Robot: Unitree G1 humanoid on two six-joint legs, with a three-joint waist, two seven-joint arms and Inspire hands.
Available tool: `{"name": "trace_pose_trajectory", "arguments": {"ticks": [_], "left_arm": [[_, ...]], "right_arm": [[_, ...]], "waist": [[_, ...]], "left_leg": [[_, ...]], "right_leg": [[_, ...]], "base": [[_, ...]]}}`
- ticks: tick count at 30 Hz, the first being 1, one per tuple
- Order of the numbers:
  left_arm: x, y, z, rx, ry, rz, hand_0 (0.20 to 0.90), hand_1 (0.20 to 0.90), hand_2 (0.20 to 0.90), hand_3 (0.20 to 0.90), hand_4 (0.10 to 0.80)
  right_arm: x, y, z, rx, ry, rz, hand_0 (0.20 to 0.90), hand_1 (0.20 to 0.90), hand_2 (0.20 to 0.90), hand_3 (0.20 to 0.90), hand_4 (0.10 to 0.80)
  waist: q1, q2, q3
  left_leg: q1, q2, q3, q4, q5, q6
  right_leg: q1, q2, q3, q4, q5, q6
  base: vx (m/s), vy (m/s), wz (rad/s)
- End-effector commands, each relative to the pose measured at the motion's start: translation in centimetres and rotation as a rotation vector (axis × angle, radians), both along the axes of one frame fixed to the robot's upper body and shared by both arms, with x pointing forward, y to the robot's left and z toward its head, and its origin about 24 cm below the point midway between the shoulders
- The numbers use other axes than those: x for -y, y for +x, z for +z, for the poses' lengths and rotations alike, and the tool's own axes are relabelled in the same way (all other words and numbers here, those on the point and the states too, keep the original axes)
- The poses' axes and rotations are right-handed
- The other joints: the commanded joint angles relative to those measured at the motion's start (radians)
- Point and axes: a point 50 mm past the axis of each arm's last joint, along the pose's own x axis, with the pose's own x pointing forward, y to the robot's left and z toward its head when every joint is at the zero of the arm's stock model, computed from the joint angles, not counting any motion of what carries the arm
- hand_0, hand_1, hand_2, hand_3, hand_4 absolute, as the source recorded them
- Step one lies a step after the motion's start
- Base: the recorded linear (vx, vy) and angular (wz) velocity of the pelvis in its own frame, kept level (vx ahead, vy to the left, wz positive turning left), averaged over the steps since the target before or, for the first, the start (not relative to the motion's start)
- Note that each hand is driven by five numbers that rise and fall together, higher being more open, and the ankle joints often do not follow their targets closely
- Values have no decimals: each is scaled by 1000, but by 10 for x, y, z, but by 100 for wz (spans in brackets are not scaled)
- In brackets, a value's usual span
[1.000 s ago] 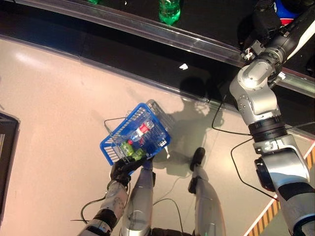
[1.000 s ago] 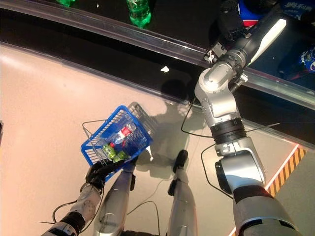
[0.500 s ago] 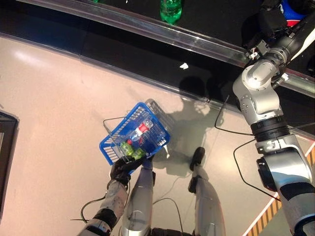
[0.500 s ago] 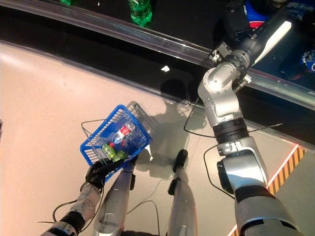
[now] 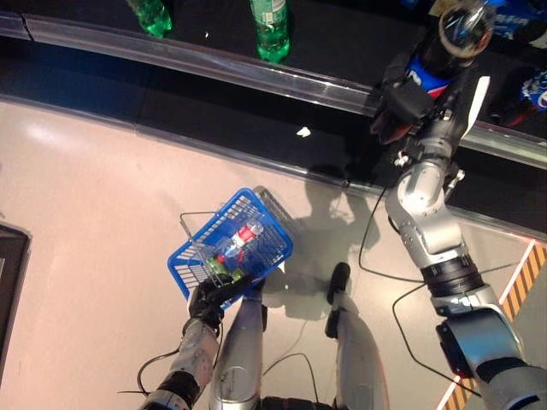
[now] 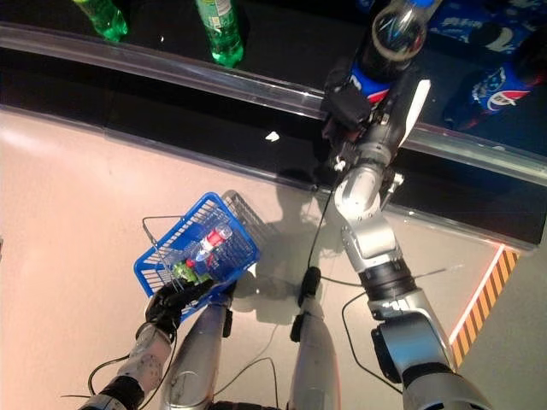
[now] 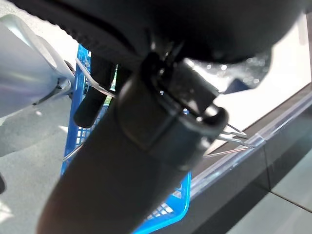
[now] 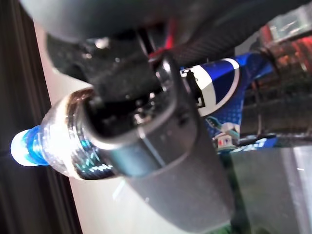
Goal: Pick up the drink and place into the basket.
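My right hand point(image 5: 400, 101) is shut on a dark cola bottle point(image 5: 462, 26) with a blue label and holds it up over the shelf edge. In the right wrist view my hand point(image 8: 161, 146) is wrapped round the bottle point(image 8: 58, 136), whose blue cap point(image 8: 22, 146) sticks out. My left hand point(image 5: 209, 297) is shut on the wire handles of the blue basket point(image 5: 190, 259), which hangs low at the left. In the basket lie a bottle with a red label point(image 5: 245, 234) and green drinks point(image 5: 219, 266). The basket also shows in the left wrist view point(image 7: 78, 122).
Green bottles point(image 5: 271, 26) stand on the dark shelf behind a shiny rail point(image 5: 214, 64). One more blue-labelled bottle stands at the right of the shelf. Yellow-black striped tape point(image 5: 517, 295) marks the floor at the right. A dark object point(image 5: 8, 273) lies at the left edge.
The camera has shifted. My right hand has closed on the cola bottle and lifted it off the shelf towards me. The basket hangs as before.
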Motion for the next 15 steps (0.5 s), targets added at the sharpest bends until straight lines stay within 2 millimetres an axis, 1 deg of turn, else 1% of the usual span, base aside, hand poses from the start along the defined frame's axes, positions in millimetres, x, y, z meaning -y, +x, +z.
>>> {"name": "trace_pose_trajectory", "arguments": {"ticks": [1,3,5,6,8,10,13,14,15], "left_arm": [[-30,7,55,397,48,45,300,300,300,200,100],[-30,8,63,438,33,31,300,300,300,200,100],[-29,8,65,453,29,22,300,300,300,200,100],[-27,7,72,489,27,-7,300,300,300,200,100],[-22,6,78,523,15,-39,300,300,300,200,100],[-14,7,93,580,2,-92,300,300,300,200,100],[-14,7,94,585,1,-96,300,300,300,200,100],[-7,6,107,628,-4,-145,300,300,300,200,100],[-3,6,111,641,-14,-168,300,300,300,200,100]], "right_arm": [[-13,-68,108,619,-94,194,300,300,300,200,100],[-17,-70,98,579,-90,305,300,300,300,200,100],[-20,-71,94,564,-92,340,300,300,300,200,100],[-26,-73,84,529,-76,417,300,300,300,200,100],[-32,-74,73,482,-56,510,300,300,300,200,100],[-48,-78,55,406,-40,655,300,300,300,200,100],[-50,-78,53,395,-34,670,300,300,300,200,100],[-61,-79,37,326,-19,758,300,300,300,200,100],[-66,-80,28,286,-8,801,300,300,300,200,100]], "waist": [[-24,35,-23],[-24,31,-25],[-24,29,-30],[-21,27,-44],[-18,23,-61],[-10,18,-83],[-10,17,-84],[-2,13,-102],[3,12,-108]], "left_leg": [[54,-30,-29,69,-5,47],[86,-29,-29,71,-8,46],[96,-28,-30,70,-9,46],[117,-26,-31,63,-5,45],[141,-28,-32,50,-8,45],[171,-31,-34,19,-5,46],[175,-31,-34,16,-4,47],[195,-34,-37,-3,-3,47],[204,-36,-40,-11,-1,47]], "right_leg": [[139,3,-27,146,-166,-37],[174,0,-24,151,-174,-39],[185,-1,-24,151,-176,-40],[210,1,-25,147,-179,-41],[234,2,-24,137,-180,-39],[263,5,-26,117,-179,-37],[266,5,-27,115,-179,-37],[292,7,-33,98,-178,-35],[302,8,-36,92,-177,-34]], "base": [[29,22,-9],[45,7,-6],[60,7,-5],[99,0,-3],[91,-21,1],[55,-22,1],[17,-8,0],[70,-33,6],[100,-46,23]]}}
